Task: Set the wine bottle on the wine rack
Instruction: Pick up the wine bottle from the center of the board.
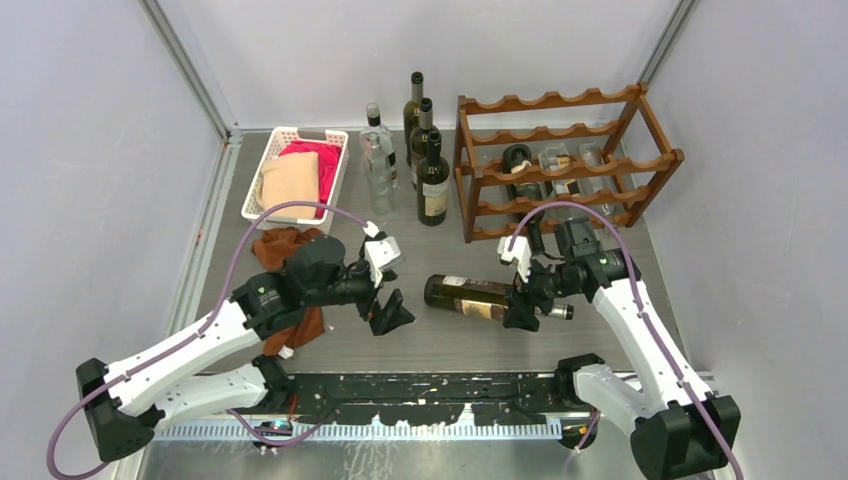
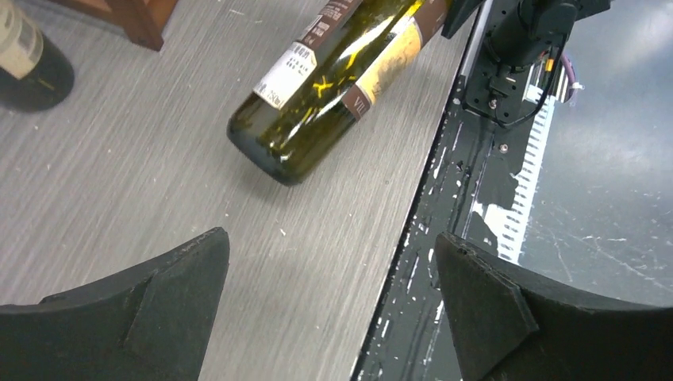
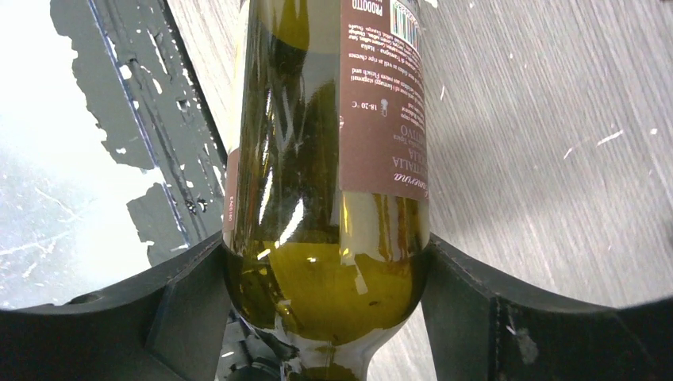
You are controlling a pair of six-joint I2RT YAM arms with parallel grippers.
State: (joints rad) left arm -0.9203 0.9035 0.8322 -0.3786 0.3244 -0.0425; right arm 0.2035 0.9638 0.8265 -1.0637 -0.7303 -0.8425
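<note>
Two arms at the near counter edge. Left fingers (image 2: 329, 238) spread wide with nothing between them, hovering over the counter (image 1: 440, 340) just short of the wine bottle's base, not touching it. Right fingers (image 1: 522, 297) clamped on the wine bottle (image 1: 470, 294) at its shoulder, one finger on each side of the glass, neck poking out past them to the right. Wine bottle is dark green with a brown label, lying on its side mid-counter between the two arms, base to the left; can't tell if it rests on the counter or is slightly lifted. Brown cloth (image 1: 288, 243) lies by the left arm, partly under it. Further back, five bottles (image 1: 432, 180) stand upright in a cluster, two of them clear. White basket (image 1: 283, 134) at far left holds red and beige cloth. Wine rack (image 1: 565, 100) stands at far right, three bottles lying on a middle tier, well apart from the held bottle.
</note>
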